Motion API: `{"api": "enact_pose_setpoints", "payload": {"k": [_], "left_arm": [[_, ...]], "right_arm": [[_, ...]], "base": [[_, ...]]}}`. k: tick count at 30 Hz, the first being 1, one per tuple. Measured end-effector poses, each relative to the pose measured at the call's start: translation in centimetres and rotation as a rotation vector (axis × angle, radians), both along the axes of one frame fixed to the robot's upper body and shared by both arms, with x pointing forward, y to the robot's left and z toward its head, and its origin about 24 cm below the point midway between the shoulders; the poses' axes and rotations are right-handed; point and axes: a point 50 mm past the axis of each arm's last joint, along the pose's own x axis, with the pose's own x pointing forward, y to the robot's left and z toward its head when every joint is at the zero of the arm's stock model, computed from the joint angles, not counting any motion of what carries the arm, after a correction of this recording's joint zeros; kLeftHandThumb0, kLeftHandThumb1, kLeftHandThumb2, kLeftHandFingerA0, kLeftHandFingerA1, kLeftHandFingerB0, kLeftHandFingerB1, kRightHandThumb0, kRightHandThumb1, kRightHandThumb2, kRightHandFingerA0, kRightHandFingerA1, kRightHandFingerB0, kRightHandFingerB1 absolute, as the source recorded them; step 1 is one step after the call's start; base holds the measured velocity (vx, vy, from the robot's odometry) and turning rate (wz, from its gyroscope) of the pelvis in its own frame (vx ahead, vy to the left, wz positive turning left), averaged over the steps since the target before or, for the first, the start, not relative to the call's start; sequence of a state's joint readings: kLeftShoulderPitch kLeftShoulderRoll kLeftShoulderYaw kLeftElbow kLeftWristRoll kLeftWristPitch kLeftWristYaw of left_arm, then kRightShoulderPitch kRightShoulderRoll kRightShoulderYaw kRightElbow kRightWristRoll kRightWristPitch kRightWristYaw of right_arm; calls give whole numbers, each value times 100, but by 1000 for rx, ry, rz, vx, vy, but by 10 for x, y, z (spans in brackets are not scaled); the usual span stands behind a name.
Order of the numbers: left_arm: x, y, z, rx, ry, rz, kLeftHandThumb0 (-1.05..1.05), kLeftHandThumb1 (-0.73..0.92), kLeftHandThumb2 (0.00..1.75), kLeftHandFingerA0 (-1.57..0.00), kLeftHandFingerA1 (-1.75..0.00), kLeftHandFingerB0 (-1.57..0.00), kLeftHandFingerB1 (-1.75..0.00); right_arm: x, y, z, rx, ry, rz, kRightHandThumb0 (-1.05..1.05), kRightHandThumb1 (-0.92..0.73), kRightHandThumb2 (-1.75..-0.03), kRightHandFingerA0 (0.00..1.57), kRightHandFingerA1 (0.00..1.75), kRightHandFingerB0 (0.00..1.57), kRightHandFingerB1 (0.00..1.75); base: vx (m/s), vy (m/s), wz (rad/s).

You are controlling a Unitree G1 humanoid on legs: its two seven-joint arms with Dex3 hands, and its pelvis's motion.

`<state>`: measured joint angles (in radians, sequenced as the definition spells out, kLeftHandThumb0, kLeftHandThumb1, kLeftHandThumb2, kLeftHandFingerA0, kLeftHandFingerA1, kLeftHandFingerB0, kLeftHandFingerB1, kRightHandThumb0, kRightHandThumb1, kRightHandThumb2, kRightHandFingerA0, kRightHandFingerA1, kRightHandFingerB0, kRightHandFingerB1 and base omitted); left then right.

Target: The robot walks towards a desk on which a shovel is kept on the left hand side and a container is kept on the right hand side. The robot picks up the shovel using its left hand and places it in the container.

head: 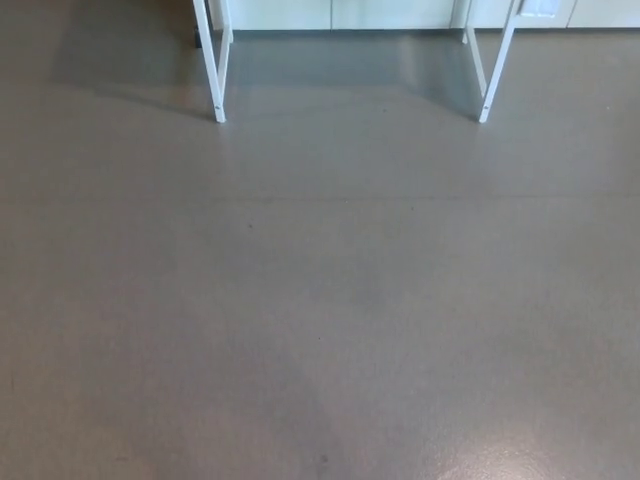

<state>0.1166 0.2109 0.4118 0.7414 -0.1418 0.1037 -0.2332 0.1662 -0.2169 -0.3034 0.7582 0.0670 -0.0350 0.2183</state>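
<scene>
- Neither the left hand nor the right hand shows in the head view, so I cannot tell whether their fingers are spread or closed.
- The grey floor [320, 300] fills nearly the whole picture, smooth and slightly mottled, with a pale glare patch at about 5 o'clock near the bottom edge.
- At 11 o'clock stands the left desk leg [212, 70], a white leg slanting down to a foot on the floor.
- At 1 o'clock stands the right desk leg [495, 70], also white, slanting the other way; the two are well apart.
- A darker shadow lies on the floor between and beside the legs, along the top.
- Behind them, at 12 o'clock, a pale wall base [340, 12] runs across the top edge.
- The desk top lies beyond the upper edge, so the shovel and the container are out of sight.
</scene>
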Motion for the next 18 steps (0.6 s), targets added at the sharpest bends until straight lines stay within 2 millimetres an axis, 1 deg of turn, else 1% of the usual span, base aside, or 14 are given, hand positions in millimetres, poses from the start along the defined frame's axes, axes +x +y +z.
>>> {"api": "enact_pose_setpoints", "payload": {"k": [1, 2, 4, 5, 7, 8, 10, 11, 13, 14, 15, 16, 18], "left_arm": [[0, 0, 0, -8, -5, -7, -1, 66, 59, -18, -37, -18, -29], [-1, 1, 1, -13, -10, -14, -2, 65, 59, -18, -36, -18, -28], [-1, 1, 2, -22, -22, -32, -4, 64, 60, -20, -37, -18, -29], [0, 1, 3, -23, -29, -41, -3, 65, 60, -19, -36, -18, -29], [1, 2, 4, -22, -38, -52, -3, 65, 60, -19, -36, -18, -29], [1, 2, 4, -22, -41, -55, -4, 63, 60, -20, -38, -19, -30], [2, 3, 5, -23, -48, -62, -4, 63, 60, -20, -39, -19, -30], [3, 2, 5, -26, -52, -65, -4, 63, 60, -21, -38, -19, -30], [2, 2, 5, -32, -59, -69, -3, 64, 59, -20, -37, -19, -29], [1, 2, 5, -34, -61, -69, -3, 44, 89, -12, -51, -6, -46], [1, 2, 5, -38, -61, -69, -3, 64, 59, -20, -38, -18, -28], [0, 1, 5, -41, -62, -70, -5, 65, 59, -18, -37, -17, -28], [0, 2, 5, -43, -61, -74, -5, 65, 60, -19, -37, -18, -29]], "right_arm": [[-2, -1, 1, 5, -12, -3, -36, -51, -65, 36, 55, 21, 44], [-3, -2, 1, 8, -20, -7, -26, -37, -84, 33, 61, 14, 51], [-4, -5, 3, 10, -43, -15, -25, -37, -84, 35, 62, 16, 52], [-4, -6, 4, 11, -54, -17, -26, -37, -84, 33, 61, 15, 52], [-1, -6, 6, 15, -74, -20, -26, -37, -84, 33, 61, 15, 52], [1, -6, 7, 17, -82, -21, -22, -36, -83, 34, 62, 13, 51], [16, -6, 14, 25, -130, -29, -19, -36, -83, 36, 64, 11, 51], [24, -5, 18, 34, -162, -40, -21, -36, -83, 35, 64, 9, 51], [36, -1, 25, 53, -216, -58, -23, -34, -83, 38, 65, 12, 52], [37, 1, 25, 61, -229, -66, -25, -33, -82, 37, 64, 13, 52], [37, 4, 23, 76, -232, -78, -25, -34, -82, 39, 65, 15, 52], [35, 7, 20, 88, -227, -85, -33, -51, -54, 43, 56, 26, 42], [30, 11, 13, 98, -194, -79, -32, -51, -54, 45, 55, 28, 41]], "base": [[0, 0, 0], [0, 0, 0], [0, 0, 0], [0, 0, 0], [0, 0, 0], [0, 0, 0], [0, 0, 0], [0, 0, 0], [0, 0, 0], [12, -4, 6], [9, -9, 10], [5, -6, 7], [0, 0, 0]]}}
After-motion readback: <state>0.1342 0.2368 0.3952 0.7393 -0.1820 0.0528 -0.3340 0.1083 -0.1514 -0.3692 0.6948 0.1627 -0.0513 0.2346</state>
